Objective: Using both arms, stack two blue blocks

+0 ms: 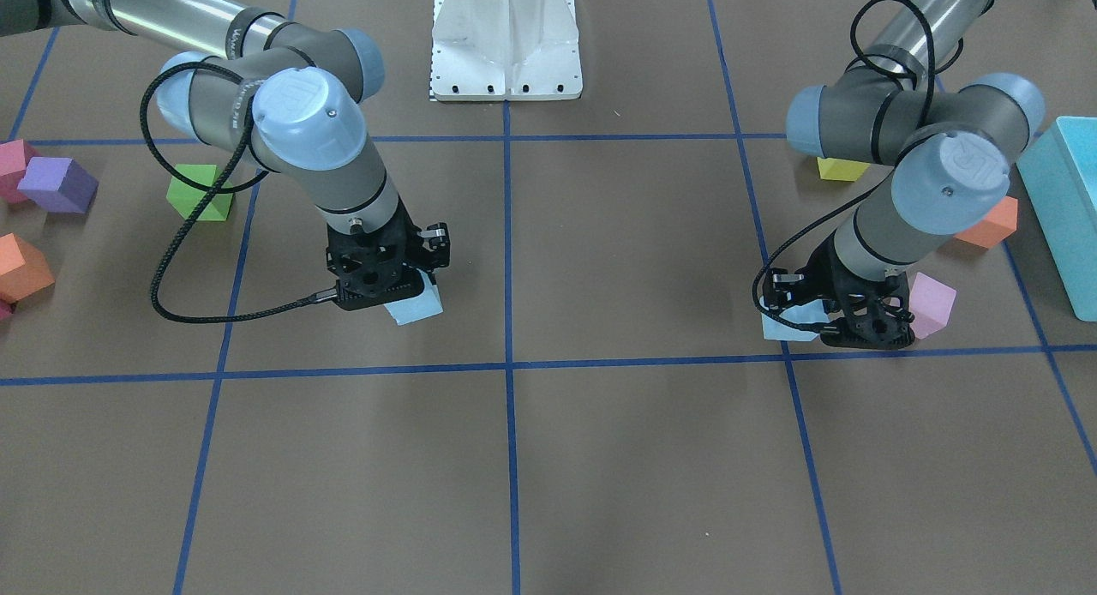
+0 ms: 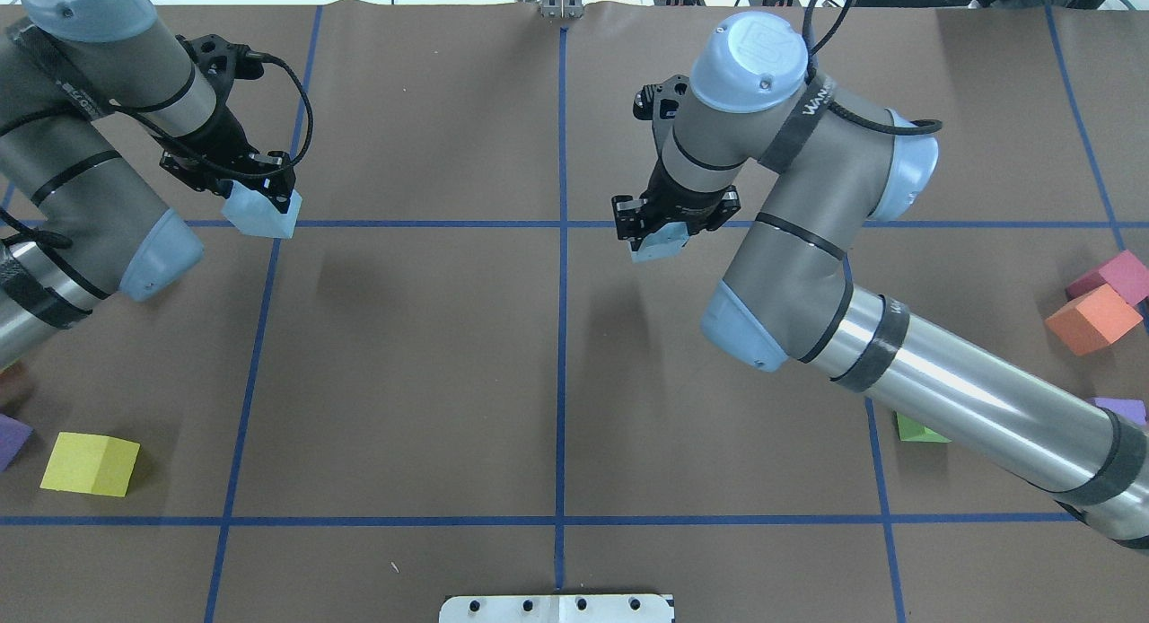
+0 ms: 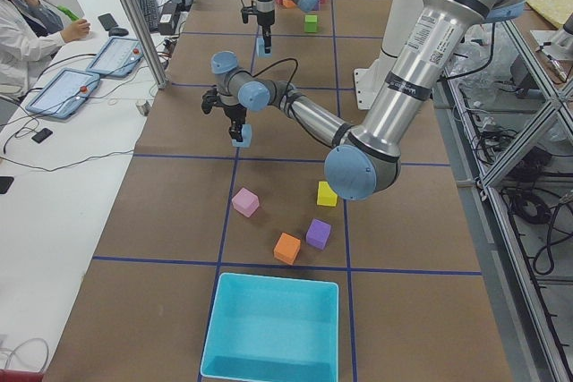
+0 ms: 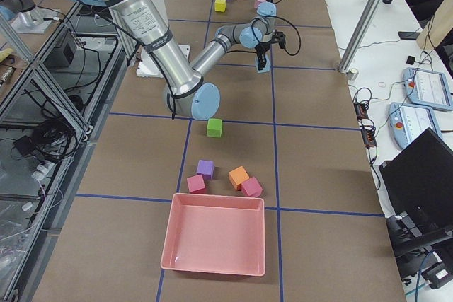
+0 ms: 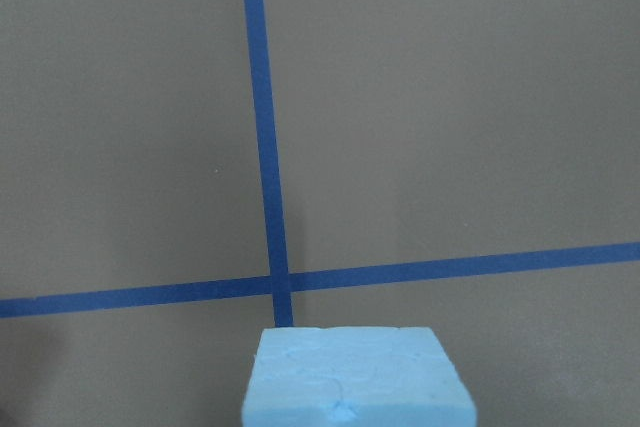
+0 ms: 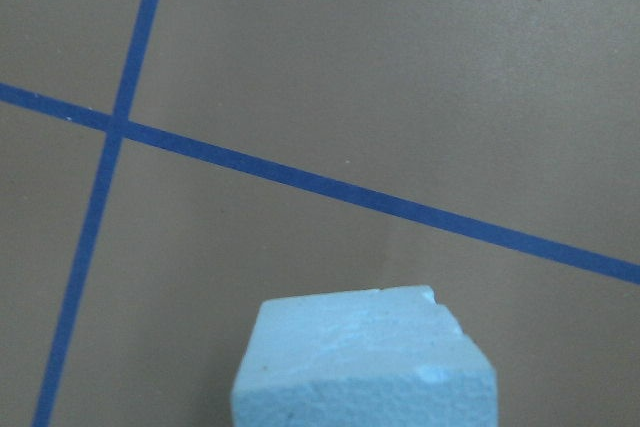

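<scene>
Separation across the table is what the next move turns on. The left end effector is clamped on the left blue block, and the right end effector is clamped on the right blue block. Both point down, and the offset shadows suggest each block hangs clear of the table rather than resting on it.

The 2 blocks sit at about the same depth, close to the cross tape line on the side of the table away from the robot's base. Sideways they are well apart. The left one is out by the left lengthwise tape line, and the right one is just right of the centre tape line. From the right end effector, then, the other block lies straight toward the robot's left, with the centre line between them.

The right arm is nearer the middle. By my judgement, 1 block must be put down first, likely near the centre. The other must then be carried sideways and lowered squarely on top. Being cubes, they have no long axis to match, only faces to line up.
</scene>
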`<act>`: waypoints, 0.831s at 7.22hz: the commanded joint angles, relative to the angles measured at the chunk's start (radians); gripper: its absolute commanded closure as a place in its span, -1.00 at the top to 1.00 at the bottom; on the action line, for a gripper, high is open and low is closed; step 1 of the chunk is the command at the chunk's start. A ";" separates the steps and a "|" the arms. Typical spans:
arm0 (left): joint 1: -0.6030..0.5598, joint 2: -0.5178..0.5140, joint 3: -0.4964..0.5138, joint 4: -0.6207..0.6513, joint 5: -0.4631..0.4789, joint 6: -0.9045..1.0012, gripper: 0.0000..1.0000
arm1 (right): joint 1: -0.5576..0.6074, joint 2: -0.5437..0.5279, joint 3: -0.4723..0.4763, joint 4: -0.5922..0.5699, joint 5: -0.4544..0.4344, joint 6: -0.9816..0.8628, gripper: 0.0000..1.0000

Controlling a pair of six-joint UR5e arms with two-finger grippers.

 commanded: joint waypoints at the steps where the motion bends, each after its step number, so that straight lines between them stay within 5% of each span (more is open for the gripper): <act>1: 0.000 0.000 0.001 0.000 0.000 -0.002 0.04 | -0.045 0.070 -0.048 0.005 -0.031 0.121 -0.05; 6: 0.000 0.000 0.003 0.000 0.000 -0.002 0.04 | -0.124 0.164 -0.160 0.008 -0.115 0.224 -0.04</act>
